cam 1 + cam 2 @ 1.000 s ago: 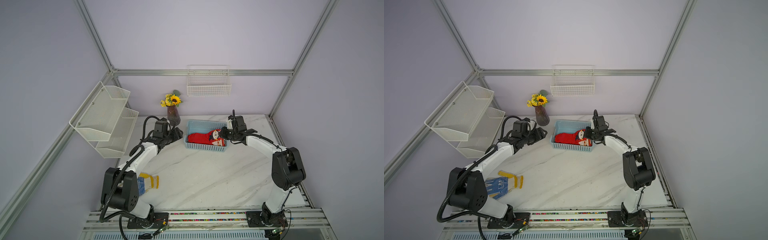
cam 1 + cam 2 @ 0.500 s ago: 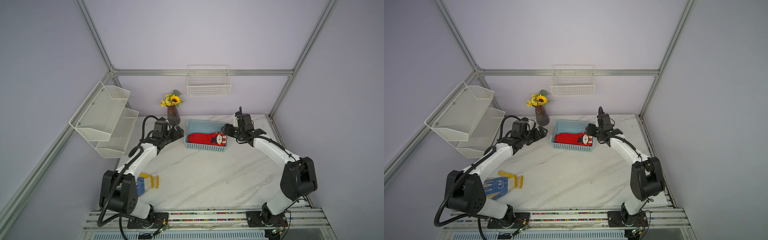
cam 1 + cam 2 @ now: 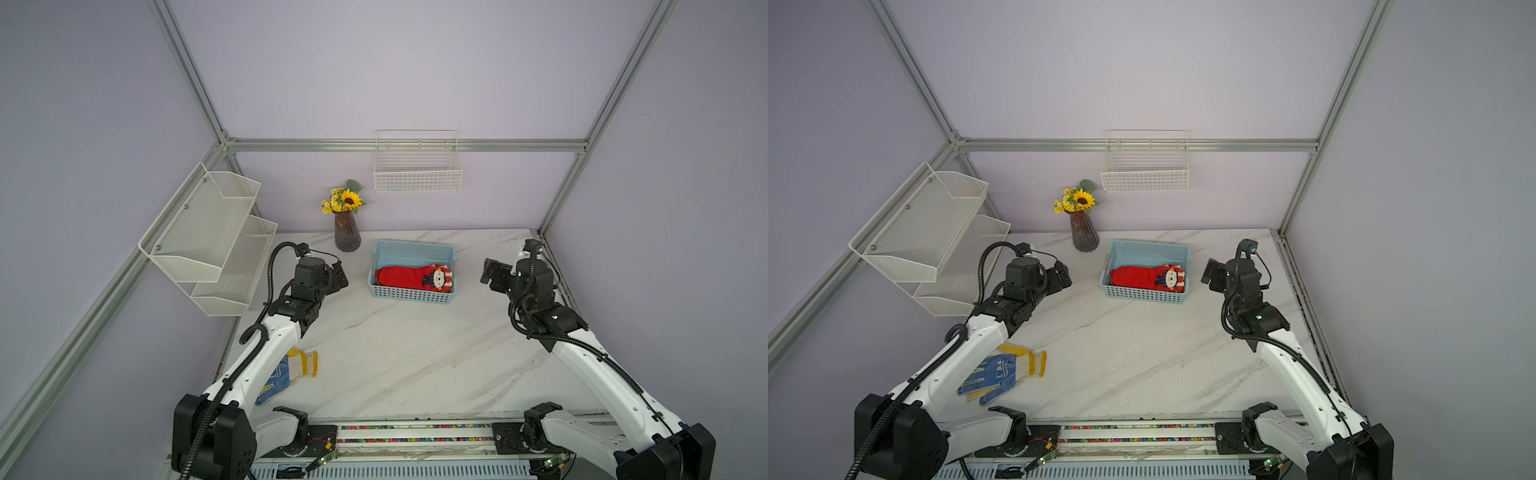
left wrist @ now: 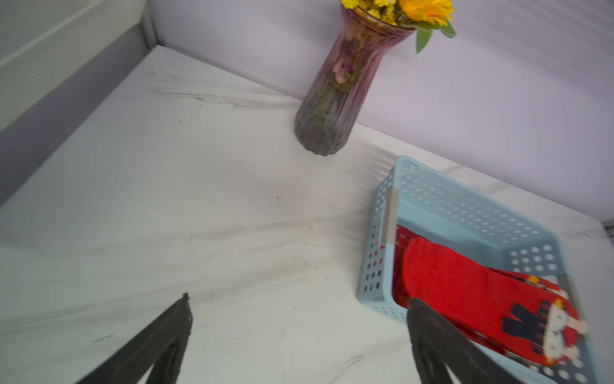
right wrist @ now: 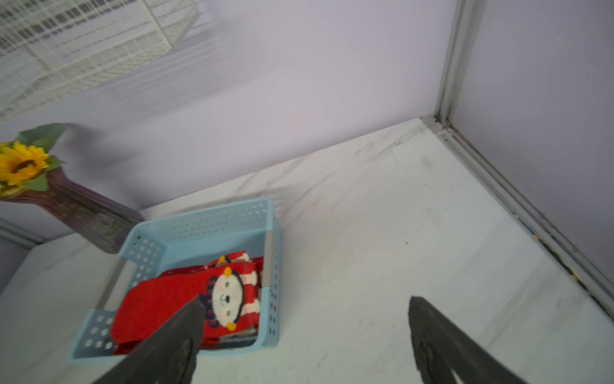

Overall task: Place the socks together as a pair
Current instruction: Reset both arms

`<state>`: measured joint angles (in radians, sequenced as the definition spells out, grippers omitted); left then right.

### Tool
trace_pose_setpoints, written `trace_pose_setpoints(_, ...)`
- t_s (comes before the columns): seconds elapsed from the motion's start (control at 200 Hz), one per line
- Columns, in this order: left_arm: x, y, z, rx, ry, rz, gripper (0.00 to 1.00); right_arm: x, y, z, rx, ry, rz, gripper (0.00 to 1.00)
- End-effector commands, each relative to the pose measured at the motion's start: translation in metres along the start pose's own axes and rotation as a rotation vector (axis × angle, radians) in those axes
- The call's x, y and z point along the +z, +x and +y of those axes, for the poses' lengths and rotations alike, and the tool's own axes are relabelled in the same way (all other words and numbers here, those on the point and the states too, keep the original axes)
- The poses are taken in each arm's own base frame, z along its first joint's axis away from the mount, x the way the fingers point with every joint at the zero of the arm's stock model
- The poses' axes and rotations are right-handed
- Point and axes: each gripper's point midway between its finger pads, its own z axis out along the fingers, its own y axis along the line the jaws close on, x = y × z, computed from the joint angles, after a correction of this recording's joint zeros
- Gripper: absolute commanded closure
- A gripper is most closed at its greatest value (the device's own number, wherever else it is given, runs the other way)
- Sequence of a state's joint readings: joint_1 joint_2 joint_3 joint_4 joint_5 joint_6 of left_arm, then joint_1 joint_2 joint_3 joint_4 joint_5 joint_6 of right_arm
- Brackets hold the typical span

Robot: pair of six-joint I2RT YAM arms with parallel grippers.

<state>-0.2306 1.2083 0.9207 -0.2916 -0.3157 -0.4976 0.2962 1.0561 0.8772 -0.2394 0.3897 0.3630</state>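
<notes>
Both arms stretch forward from their bases and turn inward at the wrist, so the left gripper [image 3: 338, 277] and the right gripper [image 3: 490, 274] face each other above the table [image 3: 415, 353], each with jaws spread wide and nothing between them. Between them sits the blue basket [image 3: 413, 246], near each gripper but touching neither, and the socks [image 3: 405, 277] lie flat in it (a red one on top, striped cuffs showing beneath). Their long axis runs from one gripper to the other, toes toward the left gripper and the figure-bearing cuffs toward the right gripper.
</notes>
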Motion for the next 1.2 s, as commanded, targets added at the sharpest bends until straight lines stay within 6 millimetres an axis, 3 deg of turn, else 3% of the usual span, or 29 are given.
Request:
trace_pose_setpoints(0.0, -0.013, -0.011, 0.046, 0.086, -0.220, -0.151, 0.00, -0.002, -0.002, -0.028, -0.017, 0.123, -0.088, 0.03)
trace_pose_setpoints(0.06, -0.020, -0.014, 0.064, 0.042, -0.294, -0.231, 0.00, -0.001, 0.005, -0.027, -0.012, 0.096, -0.111, 0.03)
trace_pose_setpoints(0.17, -0.022, -0.008, 0.076, 0.085, -0.311, -0.350, 0.00, 0.004, 0.019, -0.042, -0.073, 0.145, -0.171, 0.03)
trace_pose_setpoints(0.345, -0.012, 0.012, 0.090, 0.140, -0.379, -0.313, 0.00, 0.015, 0.042, -0.061, -0.139, 0.237, -0.171, 0.03)
trace_pose_setpoints(0.48, -0.007, 0.021, 0.114, 0.102, -0.484, -0.343, 0.00, 0.022, 0.067, -0.073, -0.121, 0.240, -0.176, 0.03)
trace_pose_setpoints(0.615, 0.007, 0.035, 0.120, 0.130, -0.468, -0.310, 0.00, 0.024, 0.077, -0.095, -0.098, 0.269, -0.223, 0.03)
trace_pose_setpoints(0.705, 0.020, 0.047, 0.128, 0.144, -0.521, -0.275, 0.00, 0.032, 0.080, -0.096, -0.085, 0.223, -0.239, 0.03)
trace_pose_setpoints(0.83, 0.044, 0.046, 0.115, 0.207, -0.466, -0.234, 0.00, 0.051, 0.086, -0.106, -0.063, 0.235, -0.232, 0.03)
trace_pose_setpoints(1.05, 0.055, 0.028, 0.087, 0.263, -0.201, -0.340, 0.00, 0.070, 0.081, -0.089, -0.116, 0.145, -0.286, 0.03)
trace_pose_setpoints(1.195, 0.067, 0.052, 0.097, 0.252, -0.153, -0.374, 0.00, 0.084, 0.083, -0.069, -0.188, 0.042, -0.322, 0.03)
